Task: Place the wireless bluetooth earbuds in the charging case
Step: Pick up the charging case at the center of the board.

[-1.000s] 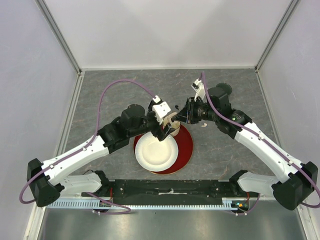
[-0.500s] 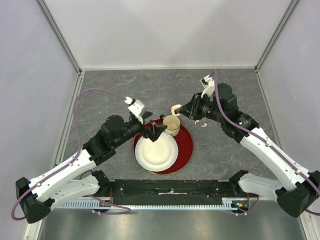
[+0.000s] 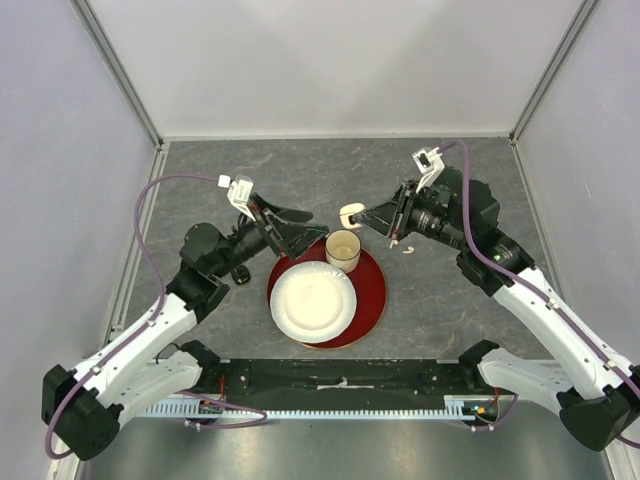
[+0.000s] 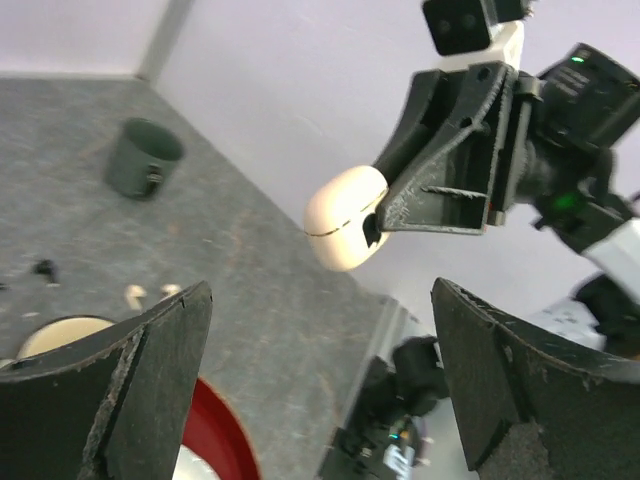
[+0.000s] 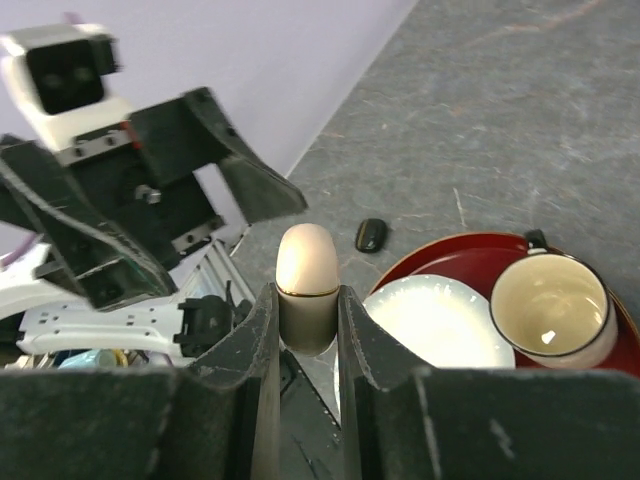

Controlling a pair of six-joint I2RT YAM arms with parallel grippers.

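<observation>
My right gripper (image 3: pixel 360 215) (image 5: pixel 307 300) is shut on the white charging case (image 3: pixel 349 215) (image 5: pixel 306 262) and holds it in the air above the far rim of the red tray (image 3: pixel 375 290). The case's rounded top sticks out past the fingertips, and its lid seam looks shut. The left wrist view has the case (image 4: pixel 345 215) straight ahead of my left gripper (image 3: pixel 312 224) (image 4: pixel 320 330), which is open wide and holds nothing. Two white earbuds (image 3: pixel 406 247) (image 4: pixel 133 293) lie on the table right of the tray. A black earbud (image 4: pixel 43 267) lies near them.
A cream cup (image 3: pixel 343 250) (image 5: pixel 548 303) and a white plate (image 3: pixel 312 300) (image 5: pixel 440 325) sit on the red tray. A small black case (image 5: pixel 370 234) lies on the table left of the tray. A dark green cup (image 4: pixel 143 157) stands at the back right.
My left gripper has opened fully and drawn back to the left, away from the cup and the case. My right gripper has kept the case and moved slightly up and back.
</observation>
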